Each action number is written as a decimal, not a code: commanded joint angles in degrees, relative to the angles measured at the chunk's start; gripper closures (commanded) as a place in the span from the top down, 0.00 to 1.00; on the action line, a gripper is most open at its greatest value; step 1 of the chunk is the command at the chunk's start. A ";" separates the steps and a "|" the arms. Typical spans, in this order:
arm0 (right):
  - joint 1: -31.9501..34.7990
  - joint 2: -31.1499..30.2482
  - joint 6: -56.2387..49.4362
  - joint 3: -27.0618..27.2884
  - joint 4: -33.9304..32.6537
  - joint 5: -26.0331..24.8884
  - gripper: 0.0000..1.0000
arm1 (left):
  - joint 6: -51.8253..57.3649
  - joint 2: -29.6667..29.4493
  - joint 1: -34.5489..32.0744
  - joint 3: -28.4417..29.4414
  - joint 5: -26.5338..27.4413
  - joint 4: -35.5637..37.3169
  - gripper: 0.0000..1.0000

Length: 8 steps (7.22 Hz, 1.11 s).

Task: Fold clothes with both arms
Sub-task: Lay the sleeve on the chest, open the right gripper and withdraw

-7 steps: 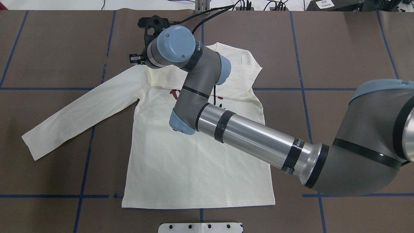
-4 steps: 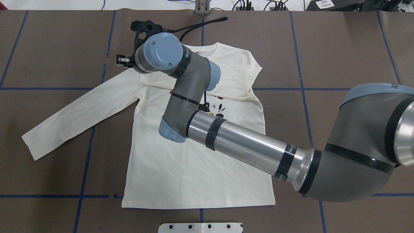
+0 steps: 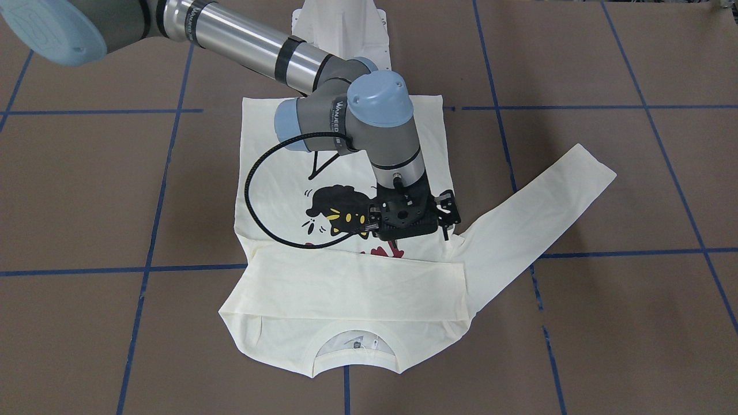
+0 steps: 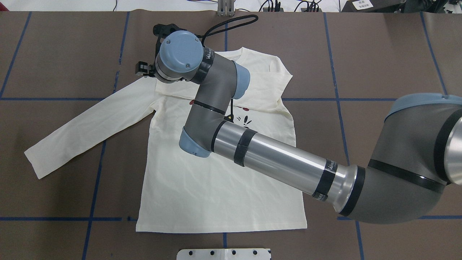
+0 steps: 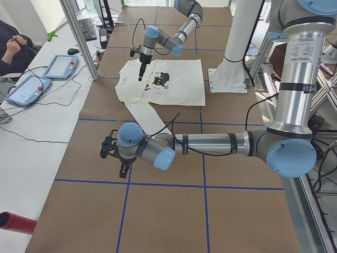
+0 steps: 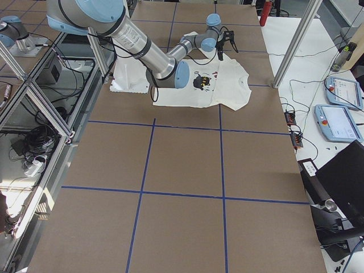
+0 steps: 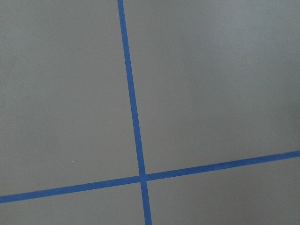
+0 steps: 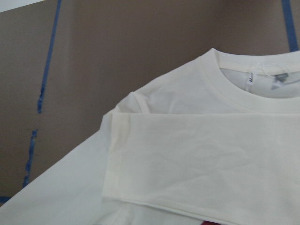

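Note:
The cream long-sleeved shirt (image 4: 216,187) lies flat, print side up, with the black cat print (image 3: 337,210) showing. One sleeve (image 3: 357,288) is folded across the chest below the collar (image 3: 354,357). The other sleeve (image 4: 90,126) stretches out flat to the overhead view's left. My right arm reaches across the shirt. Its gripper (image 4: 142,68) hangs over the shoulder where the stretched sleeve starts; it is open, and no cloth hangs from it. My left gripper (image 5: 122,169) hovers over bare table away from the shirt, state unreadable.
The white pedestal base (image 4: 223,254) stands at the robot's edge of the brown, blue-taped table (image 4: 379,54). Along the far side lie tablets (image 5: 60,66) and cables, and a seated person (image 5: 10,45) is there. A red cylinder (image 5: 16,222) lies off the table's near corner.
My right wrist swung left past the shirt's shoulder, then came partly back right. The shirt and its folded sleeve have not moved.

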 commanded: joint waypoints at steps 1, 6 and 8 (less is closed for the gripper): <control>6.77 -7.86 -3.98 9.72 -12.73 9.55 1.00 | -16.82 3.58 7.54 -7.45 3.97 -2.47 1.00; 16.89 -38.36 -30.07 36.09 -19.63 16.61 1.00 | -57.09 17.57 31.45 -16.74 21.98 -21.97 1.00; 17.70 -42.61 -32.57 38.14 -18.93 17.93 1.00 | -65.49 19.16 37.97 -16.91 28.31 -23.05 1.00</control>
